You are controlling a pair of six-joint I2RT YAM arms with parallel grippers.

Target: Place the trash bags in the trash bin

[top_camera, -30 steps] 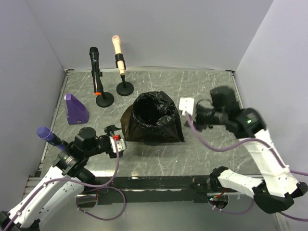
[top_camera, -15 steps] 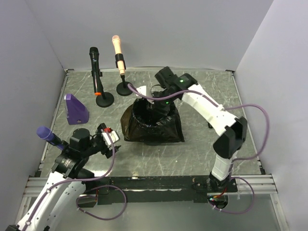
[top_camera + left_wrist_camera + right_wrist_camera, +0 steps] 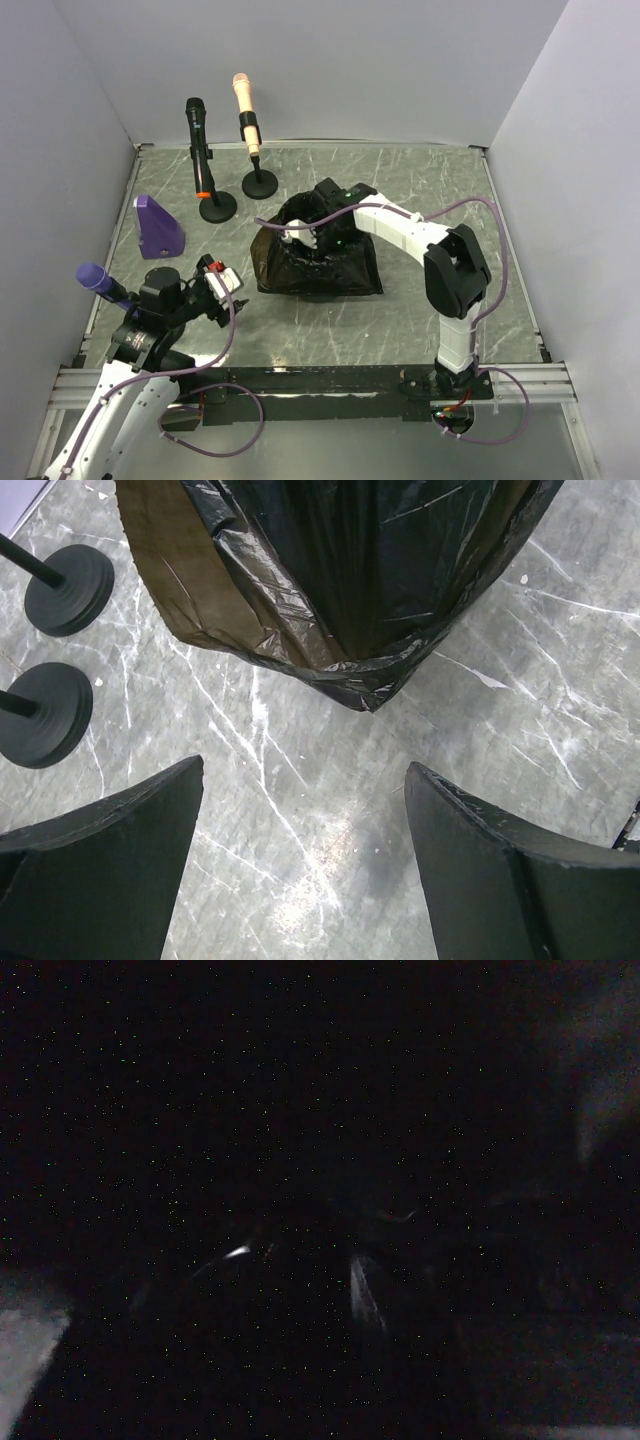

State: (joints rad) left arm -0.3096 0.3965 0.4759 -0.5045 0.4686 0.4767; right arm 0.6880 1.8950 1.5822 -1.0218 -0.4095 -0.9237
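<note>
Top view: black trash bag (image 3: 338, 270) stands mouth-up mid-table (image 3: 430, 190), just in front of the black mic (image 3: 196, 118) and peach mic (image 3: 241, 95) on their stands. The bag covers whatever it sits on, so the trash bin wall is hidden. Right gripper (image 3: 308, 238) is down inside the bag mouth, with its arm reaching in from the right; jaw width cannot be told here. Left gripper (image 3: 222, 284) sits low at near-left, apart from the bag and facing it, beside a purple mic (image 3: 95, 278) and a purple wedge (image 3: 157, 228). Left wrist: both fingers (image 3: 110, 860) are spread wide, with only marble between them. The bag's crinkled lower edge is ahead, with a brownish see-through flap on its left. 2 round black bases (image 3: 68, 588) at the left edge. Right wrist: nearly all black, a few faint glints. Fingers unreadable, so cannot tell the grip.
</note>
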